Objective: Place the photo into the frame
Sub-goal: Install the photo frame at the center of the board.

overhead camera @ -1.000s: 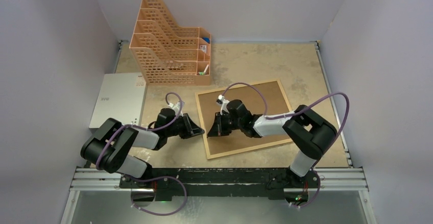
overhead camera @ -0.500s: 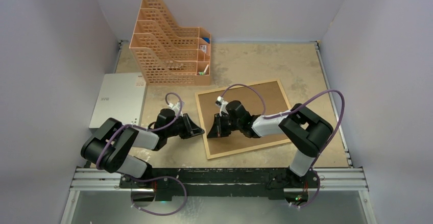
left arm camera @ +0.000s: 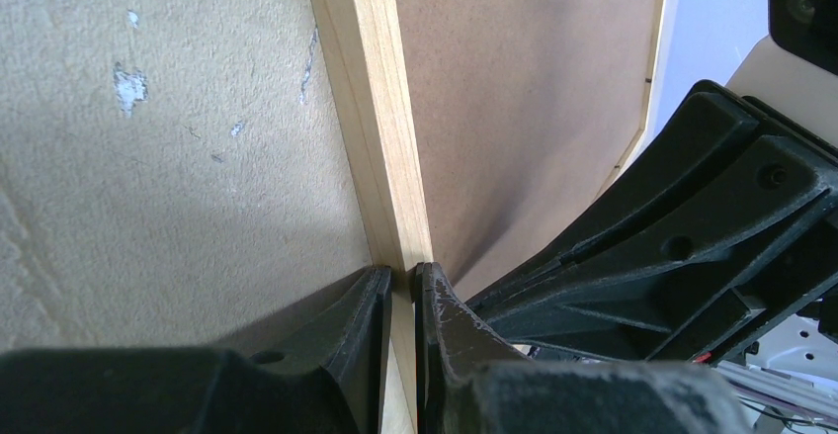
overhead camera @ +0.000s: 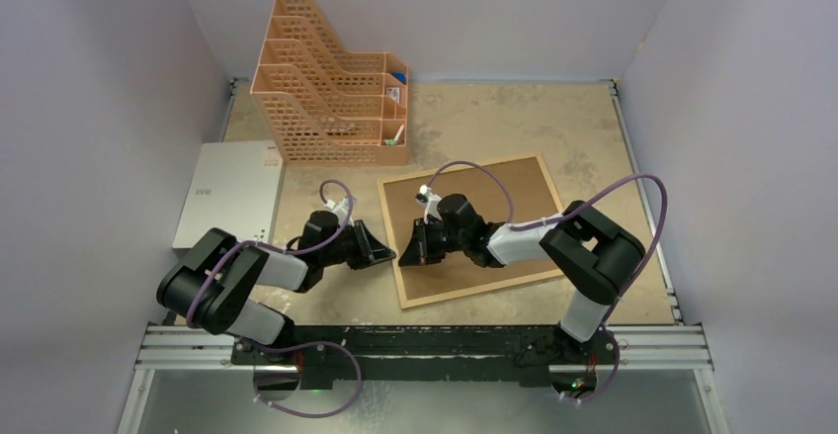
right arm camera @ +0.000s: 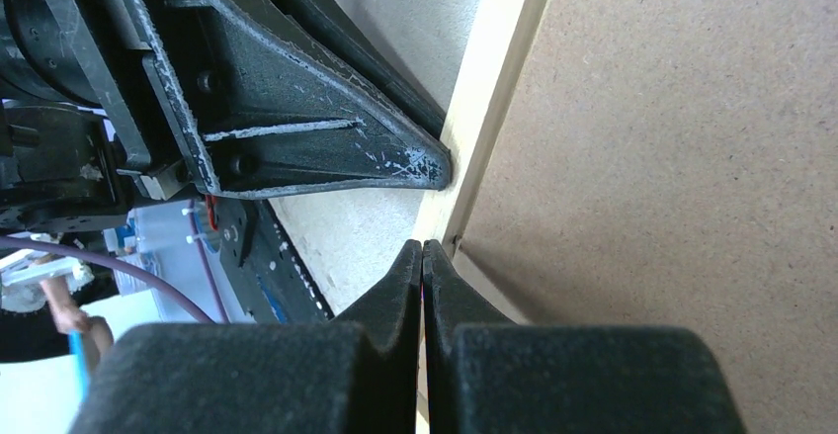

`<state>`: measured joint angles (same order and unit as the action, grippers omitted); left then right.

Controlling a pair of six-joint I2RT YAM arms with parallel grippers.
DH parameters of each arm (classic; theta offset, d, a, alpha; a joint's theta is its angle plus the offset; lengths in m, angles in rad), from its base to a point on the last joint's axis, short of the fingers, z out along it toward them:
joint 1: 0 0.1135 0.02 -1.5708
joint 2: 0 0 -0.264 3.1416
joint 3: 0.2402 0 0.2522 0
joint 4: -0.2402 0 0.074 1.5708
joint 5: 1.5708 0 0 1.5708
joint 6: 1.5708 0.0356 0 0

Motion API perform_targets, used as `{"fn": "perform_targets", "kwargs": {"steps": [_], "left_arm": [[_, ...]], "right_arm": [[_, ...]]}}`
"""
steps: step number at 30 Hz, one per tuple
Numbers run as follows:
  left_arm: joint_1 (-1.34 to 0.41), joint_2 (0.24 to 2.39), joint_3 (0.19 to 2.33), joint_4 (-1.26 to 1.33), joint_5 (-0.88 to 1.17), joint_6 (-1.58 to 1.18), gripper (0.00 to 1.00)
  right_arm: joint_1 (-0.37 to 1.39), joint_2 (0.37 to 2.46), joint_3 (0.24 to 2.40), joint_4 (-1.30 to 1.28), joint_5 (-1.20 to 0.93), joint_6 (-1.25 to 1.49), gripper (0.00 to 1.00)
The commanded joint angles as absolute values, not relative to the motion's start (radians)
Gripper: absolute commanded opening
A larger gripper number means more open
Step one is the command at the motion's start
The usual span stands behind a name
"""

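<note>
The table (overhead camera: 593, 137) is partly taken up by the frame (left arm camera: 380, 108), lying face down at the middle with its brown board (overhead camera: 524, 207) up. An orange organizer (overhead camera: 326, 88) stands at the back left, with a grey box (overhead camera: 229, 192) nearer on the left.

I can't see the photo anywhere; it may be under the board.

Both arms meet at the frame's left side. The left gripper (left arm camera: 400, 286) is pinched across the thin wooden rail, one finger outside and one on the board side. The right gripper (right arm camera: 423, 248) has its fingers pressed together on nothing, tips at the seam where board meets rail.

The frame looks stiff and light, but breakable if it is glazed. I'd hold it by the rail and pry the board at its edge.
</note>
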<state>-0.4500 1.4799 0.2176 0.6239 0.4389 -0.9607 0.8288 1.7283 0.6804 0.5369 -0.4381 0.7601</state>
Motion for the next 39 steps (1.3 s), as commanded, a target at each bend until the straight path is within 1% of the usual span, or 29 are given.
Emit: {"fn": "perform_targets", "kwargs": {"steps": [1, 20, 29, 39], "left_arm": [[-0.445, 1.538, 0.161, 0.405, 0.249, -0.885, 0.09], [-0.445, 1.556, 0.153, 0.426, 0.255, -0.888, 0.09], [-0.445, 1.526, 0.15, 0.403, 0.24, -0.886, 0.08], [-0.445, 1.524, 0.149, 0.389, 0.227, -0.906, 0.07]], "right_arm": [[0.825, 1.737, 0.697, 0.558, -0.432, 0.758, 0.0], [0.825, 1.805, 0.7, 0.472, -0.36, 0.76, 0.0], [0.793, 1.901, 0.682, 0.449, -0.356, 0.798, 0.0], [0.723, 2.014, 0.711, 0.245, -0.281, 0.854, 0.0]]}}
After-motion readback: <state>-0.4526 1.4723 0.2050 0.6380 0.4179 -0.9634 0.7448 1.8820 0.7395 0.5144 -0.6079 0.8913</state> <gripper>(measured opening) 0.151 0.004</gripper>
